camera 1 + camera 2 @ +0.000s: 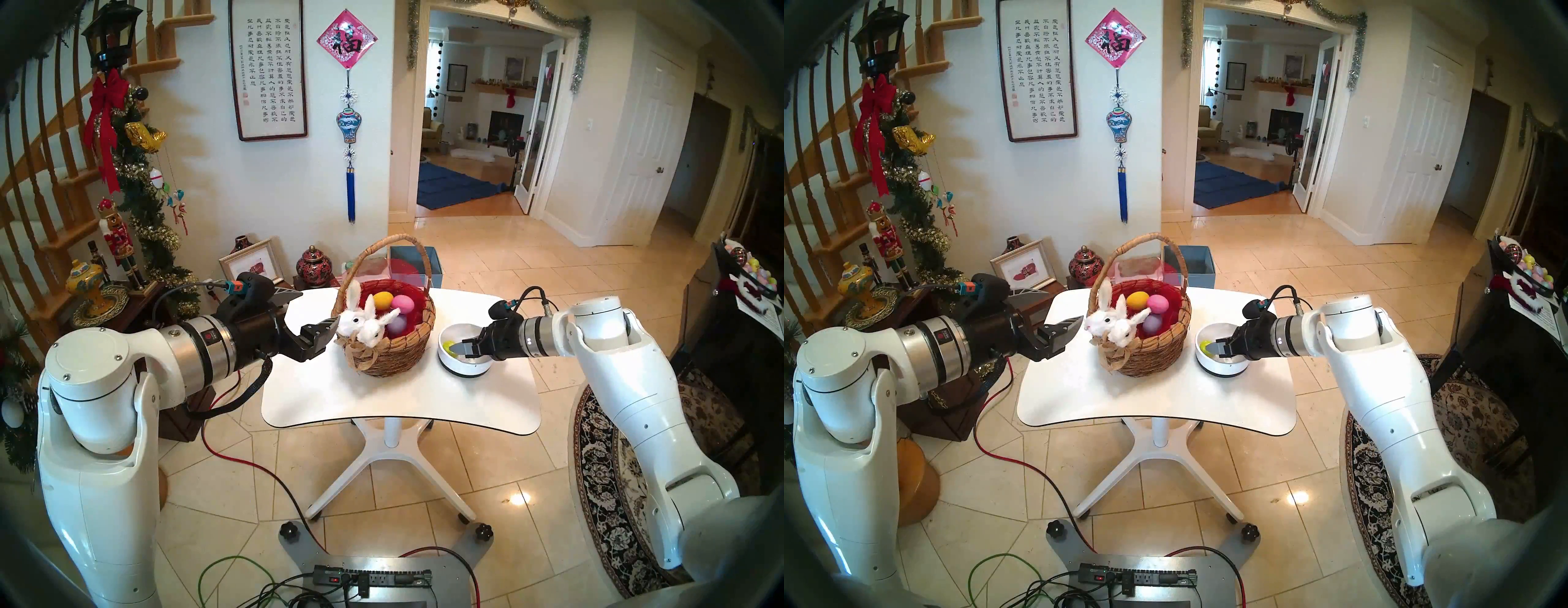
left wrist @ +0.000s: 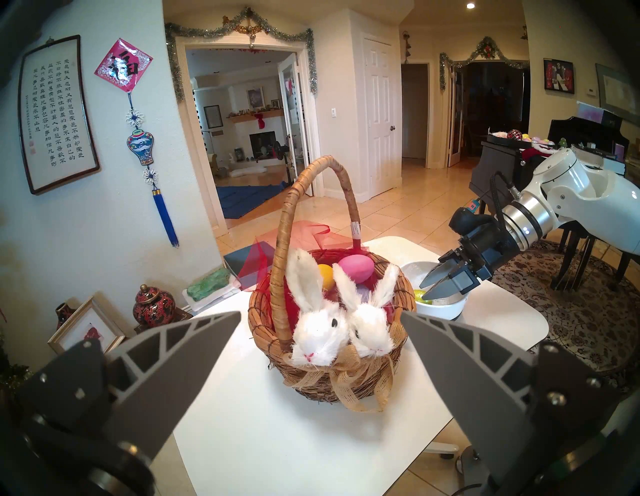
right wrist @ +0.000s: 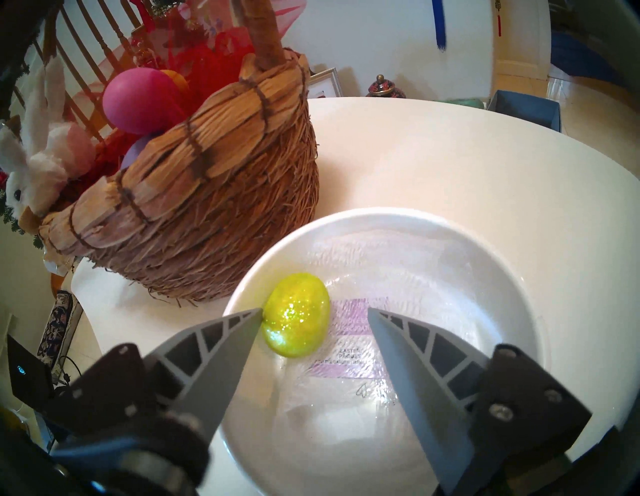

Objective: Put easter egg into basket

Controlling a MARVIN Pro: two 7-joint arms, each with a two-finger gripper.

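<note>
I'm straddling the egg (image 3: 296,316) in the bowl (image 3: 450,239) with my right gripper (image 3: 313,320), jaws spread, nothing pinched yet. One finger (image 3: 221,341) is touching it off-centre, risking it squirting away. Left gripper (image 2: 320,324) is idling spread beside the basket (image 1: 392,352).

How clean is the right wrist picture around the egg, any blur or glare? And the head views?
Right wrist: green glitter egg sharp with sparkle highlights; the bowl floor glares over its printed wrapper; the basket looks slightly soft. Head views: evenly lit, fisheye-bent edges, one bright reflection on the floor tiles.
</note>
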